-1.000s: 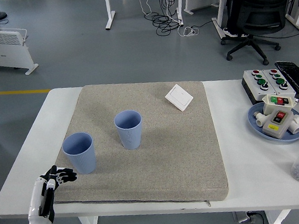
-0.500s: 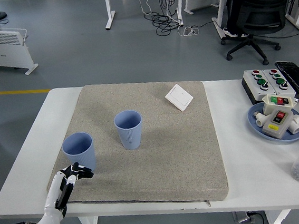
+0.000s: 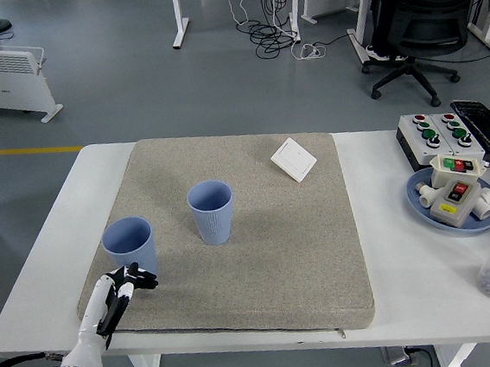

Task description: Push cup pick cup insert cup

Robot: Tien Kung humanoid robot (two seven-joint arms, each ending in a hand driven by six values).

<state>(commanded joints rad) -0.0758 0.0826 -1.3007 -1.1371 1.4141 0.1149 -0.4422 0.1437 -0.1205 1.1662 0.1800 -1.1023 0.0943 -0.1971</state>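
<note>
A: Since half a sec ago the left hand (image 3: 120, 286) nudged up toward the left cup (image 3: 130, 247), fingers loosely spread, grasping nothing, just short of touching.

B: Yep, cup's at the hand's 12 o'clock, near the mat's (image 3: 278, 258) left edge. Second cup (image 3: 210, 211) sits at 2 o'clock, open mat all around it.
</note>
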